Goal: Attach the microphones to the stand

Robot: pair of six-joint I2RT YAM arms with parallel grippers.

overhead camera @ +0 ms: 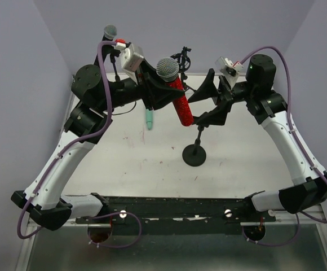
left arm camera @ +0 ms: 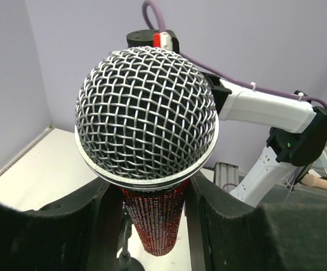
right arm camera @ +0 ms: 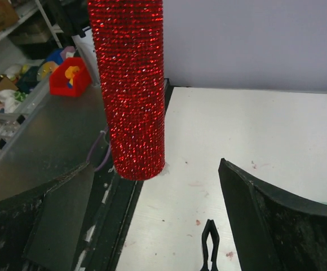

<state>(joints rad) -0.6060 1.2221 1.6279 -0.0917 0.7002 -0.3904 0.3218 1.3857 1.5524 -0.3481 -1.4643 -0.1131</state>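
Observation:
My left gripper (overhead camera: 162, 89) is shut on the red microphone (overhead camera: 180, 104), just below its silver mesh head (overhead camera: 167, 68), and holds it tilted above the table. In the left wrist view the head (left arm camera: 146, 113) fills the frame, with the red body (left arm camera: 155, 220) between my fingers (left arm camera: 93, 226). My right gripper (overhead camera: 202, 104) is open beside the red body's lower end, above the black stand (overhead camera: 194, 153). In the right wrist view the red body (right arm camera: 132, 84) hangs left of centre, and a black stand clip (right arm camera: 210, 248) shows below between my fingers (right arm camera: 276, 220). The teal microphone (overhead camera: 149, 117) lies on the table. The black microphone (overhead camera: 110, 31) stands at the back left.
The white table (overhead camera: 152, 164) has walls at the back and on both sides. A black clip fitting (overhead camera: 183, 56) stands at the back centre. A black rail (overhead camera: 175, 206) carries both arm bases at the near edge. Off the table, shelves hold clutter and a red bin (right arm camera: 70, 76).

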